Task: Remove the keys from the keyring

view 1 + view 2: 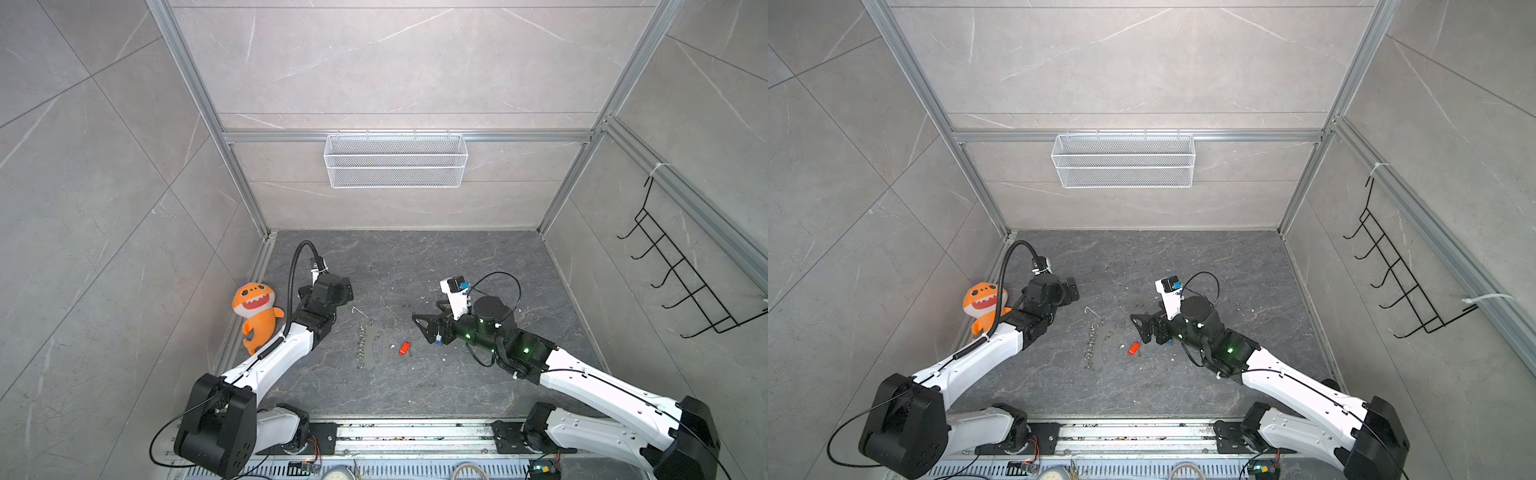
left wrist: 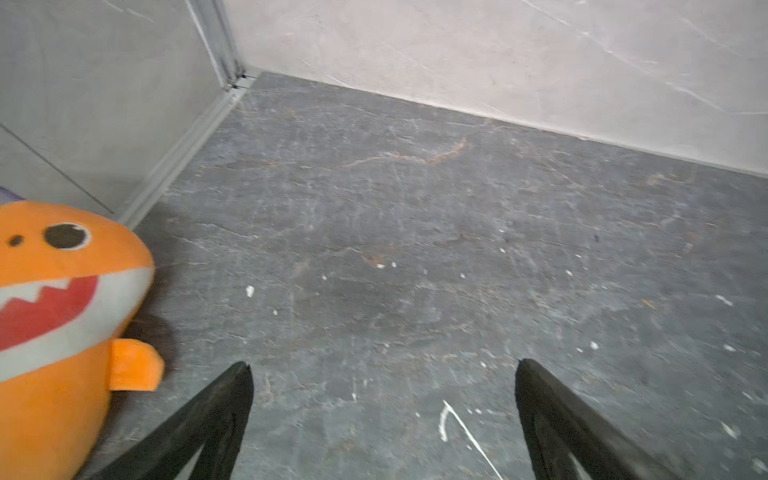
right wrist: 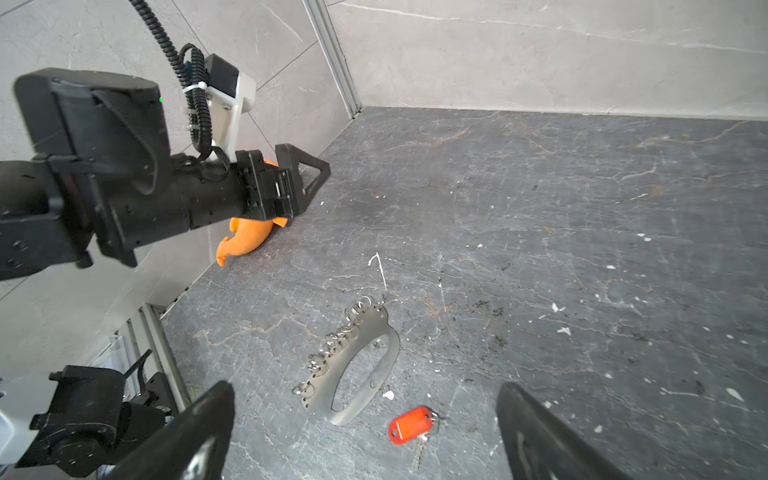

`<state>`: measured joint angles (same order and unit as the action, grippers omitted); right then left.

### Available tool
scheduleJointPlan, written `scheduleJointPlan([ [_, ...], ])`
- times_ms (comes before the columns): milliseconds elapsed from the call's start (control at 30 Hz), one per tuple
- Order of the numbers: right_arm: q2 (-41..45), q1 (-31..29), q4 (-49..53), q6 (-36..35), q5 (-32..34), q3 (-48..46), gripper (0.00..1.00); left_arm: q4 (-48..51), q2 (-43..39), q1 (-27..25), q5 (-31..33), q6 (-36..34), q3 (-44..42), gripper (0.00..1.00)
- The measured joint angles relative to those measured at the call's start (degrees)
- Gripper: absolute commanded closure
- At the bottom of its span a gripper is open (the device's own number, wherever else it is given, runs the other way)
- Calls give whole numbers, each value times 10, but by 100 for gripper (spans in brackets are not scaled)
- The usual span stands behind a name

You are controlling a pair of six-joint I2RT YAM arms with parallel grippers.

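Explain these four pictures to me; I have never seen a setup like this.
This is a robot with two arms at a dark table. Two pictures look down from overhead, side by side, nearly alike. The other two come from a camera on each wrist, looking along the fingers. The left gripper is open and holds nothing; near it sits an orange plush toy. The right gripper is open and empty too. On the table ahead of it lie the keyring, a flat grey fob with small rings along one edge, and, apart from it, a key with a red tag. In a top view a small blue thing shows by the right gripper; I cannot tell what it is.
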<state>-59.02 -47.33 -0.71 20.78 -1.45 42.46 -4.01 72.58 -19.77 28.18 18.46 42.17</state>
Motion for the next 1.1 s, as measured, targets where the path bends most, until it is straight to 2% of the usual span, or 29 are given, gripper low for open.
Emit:
scheduleJointPlan([
  [133, 13, 0, 0, -4, 13, -3, 0, -55, 13, 72, 1, -49, -9, 0],
  [233, 25, 0, 1, -10, 23, -3, 0, -70, 35, 136, -3, -59, -22, 0],
  [333, 35, 0, 4, -13, 32, -3, 0, -73, 59, 175, 2, -69, -45, 0],
  [433, 40, 0, 10, -16, 43, -3, 0, -94, 79, 176, -1, -93, -66, 0],
  [667, 61, 0, 29, -24, 71, -3, 1, -231, 118, 173, -30, -140, -149, 2],
  [900, 70, 0, 31, -34, 87, -6, 0, -268, 131, 184, -98, -159, -150, 0],
  [1100, 74, 0, 12, -40, 97, -35, 0, -287, 131, 192, -127, -161, -152, 0],
])
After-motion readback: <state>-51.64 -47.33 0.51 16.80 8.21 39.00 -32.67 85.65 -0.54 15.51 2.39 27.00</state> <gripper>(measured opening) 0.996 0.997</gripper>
